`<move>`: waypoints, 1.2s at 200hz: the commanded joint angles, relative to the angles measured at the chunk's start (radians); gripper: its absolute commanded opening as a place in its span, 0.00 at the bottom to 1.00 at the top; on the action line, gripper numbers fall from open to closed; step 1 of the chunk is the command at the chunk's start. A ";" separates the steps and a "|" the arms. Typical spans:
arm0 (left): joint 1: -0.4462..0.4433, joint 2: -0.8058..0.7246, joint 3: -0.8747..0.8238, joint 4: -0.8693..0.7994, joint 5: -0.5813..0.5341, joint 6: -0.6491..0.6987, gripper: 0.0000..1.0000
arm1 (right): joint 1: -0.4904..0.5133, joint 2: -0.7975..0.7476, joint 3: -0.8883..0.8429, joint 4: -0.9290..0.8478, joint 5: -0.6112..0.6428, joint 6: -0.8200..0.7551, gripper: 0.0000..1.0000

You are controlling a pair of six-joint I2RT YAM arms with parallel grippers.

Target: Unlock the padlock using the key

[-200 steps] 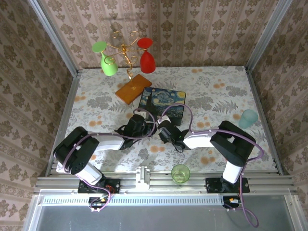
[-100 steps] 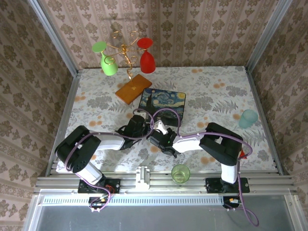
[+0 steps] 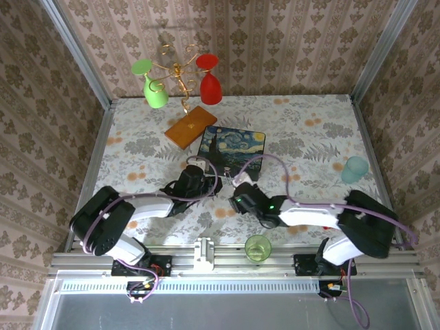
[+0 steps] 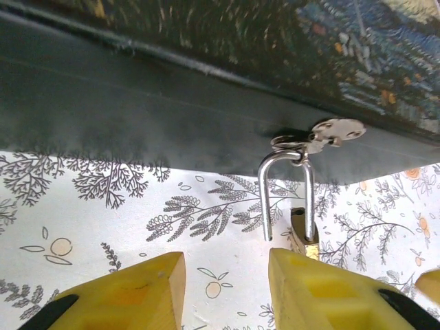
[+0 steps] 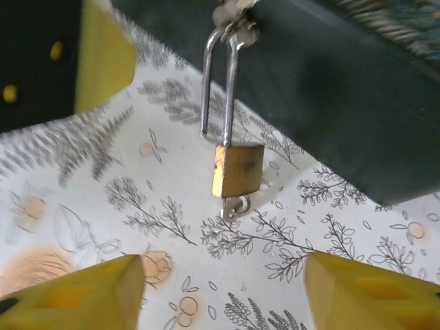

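The dark side wall of a box [image 4: 172, 117] runs across the far part of the scene, with a strip of painted lid above it. On the right a silver latch [image 4: 335, 130] sticks out, and the padlock [image 4: 265, 199] hangs from it by its thin steel loop. Its brass body seems mostly hidden behind the right yellow finger [image 4: 330, 292]. The left gripper [image 4: 227, 275] stands parted over the flowered tablecloth [image 4: 103, 220], with nothing between its fingers.

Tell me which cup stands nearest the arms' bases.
The clear green tumbler, at the table's near edge. The pale blue cup stands farther off to the right; the green goblet and red goblet hang on the rack at the back.
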 commanded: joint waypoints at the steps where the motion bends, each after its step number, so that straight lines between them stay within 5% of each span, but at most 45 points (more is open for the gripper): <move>1: 0.004 -0.065 -0.004 -0.060 -0.029 0.012 0.37 | -0.175 -0.122 -0.092 0.157 -0.385 0.091 0.69; 24: 0.005 -0.109 -0.004 -0.101 -0.045 0.032 0.37 | -0.277 -0.148 -0.073 0.110 -0.481 0.048 0.68; 48: 0.005 -0.130 -0.006 -0.122 -0.046 0.036 0.38 | -0.284 -0.070 0.008 0.050 -0.491 0.003 0.67; 146: -0.012 -0.114 -0.050 -0.081 -0.043 0.014 0.38 | -0.299 0.221 0.104 0.267 -0.536 -0.033 0.46; 240: -0.017 -0.040 -0.051 -0.006 -0.015 -0.007 0.37 | -0.301 0.266 0.080 0.260 -0.430 0.007 0.41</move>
